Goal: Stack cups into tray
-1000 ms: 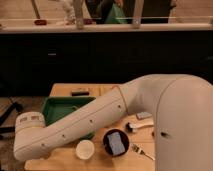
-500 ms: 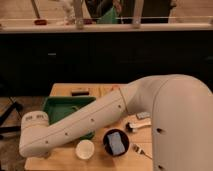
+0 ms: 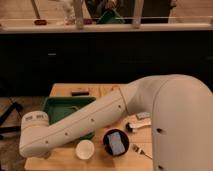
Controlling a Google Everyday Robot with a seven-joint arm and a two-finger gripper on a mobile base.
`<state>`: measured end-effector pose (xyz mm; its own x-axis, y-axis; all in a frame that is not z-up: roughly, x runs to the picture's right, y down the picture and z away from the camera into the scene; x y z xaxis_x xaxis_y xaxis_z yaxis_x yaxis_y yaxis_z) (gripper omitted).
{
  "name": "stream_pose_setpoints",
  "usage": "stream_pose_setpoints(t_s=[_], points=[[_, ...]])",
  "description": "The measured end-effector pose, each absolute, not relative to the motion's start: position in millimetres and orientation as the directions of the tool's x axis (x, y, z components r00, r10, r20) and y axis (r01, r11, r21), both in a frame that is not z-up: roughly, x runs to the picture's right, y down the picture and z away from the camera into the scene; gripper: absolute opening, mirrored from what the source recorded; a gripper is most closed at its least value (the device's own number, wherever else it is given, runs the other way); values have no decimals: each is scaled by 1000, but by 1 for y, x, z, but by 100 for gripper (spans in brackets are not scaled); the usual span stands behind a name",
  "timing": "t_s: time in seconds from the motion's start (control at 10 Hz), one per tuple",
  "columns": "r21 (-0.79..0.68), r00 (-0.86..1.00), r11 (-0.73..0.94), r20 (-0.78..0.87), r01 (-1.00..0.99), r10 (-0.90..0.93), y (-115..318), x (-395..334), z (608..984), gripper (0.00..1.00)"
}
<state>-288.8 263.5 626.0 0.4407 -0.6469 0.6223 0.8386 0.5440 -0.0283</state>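
A white cup [image 3: 85,149] stands upright on the wooden table near its front edge, just outside the green tray [image 3: 58,107]. My large white arm [image 3: 100,120] reaches from the right across the tray, down to its bend at the lower left. It covers the tray's right and front parts. My gripper is hidden behind the arm, somewhere over or near the tray. Whatever lies in the covered part of the tray is hidden too.
A black bowl with a blue sponge [image 3: 116,142] sits right of the white cup. A fork [image 3: 141,150] and a white utensil [image 3: 138,125] lie further right. A dark flat object [image 3: 80,92] rests at the table's back edge. A dark counter stands behind.
The arm's bend at the lower left has shifted slightly up and to the right. The white cup and the black bowl have stayed in place.
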Motion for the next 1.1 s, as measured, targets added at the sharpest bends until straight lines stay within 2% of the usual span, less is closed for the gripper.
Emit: stream_pose_setpoints(t_s=[0.1, 0.3, 1.1], points=[[-28, 441, 544, 622, 839, -647, 263, -289, 626, 68], [-28, 441, 544, 622, 839, -647, 263, -289, 626, 79], [-29, 441, 543, 620, 839, -648, 264, -289, 626, 80]])
